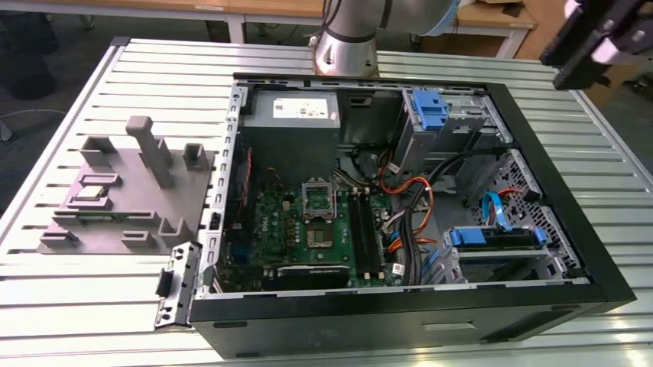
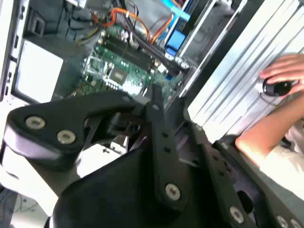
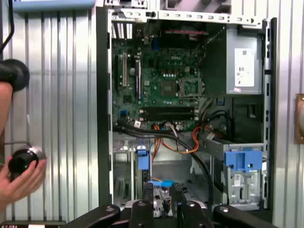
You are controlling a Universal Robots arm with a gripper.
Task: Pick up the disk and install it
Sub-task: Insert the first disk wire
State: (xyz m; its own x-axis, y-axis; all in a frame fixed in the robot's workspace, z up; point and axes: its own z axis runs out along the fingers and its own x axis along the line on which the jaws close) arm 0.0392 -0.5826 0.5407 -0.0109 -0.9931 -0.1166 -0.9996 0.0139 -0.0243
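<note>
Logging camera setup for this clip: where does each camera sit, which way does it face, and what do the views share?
Exterior view: off the arm, above the table, looking down into the open computer case; the arm's base stands behind the case.
First wrist view: on the arm, looking straight down into the case; claw linkage along one edge, a person's hand beside.
Second wrist view: on the arm, looking obliquely past the linkage.
Shared: the motherboard and power supply in all three.
</note>
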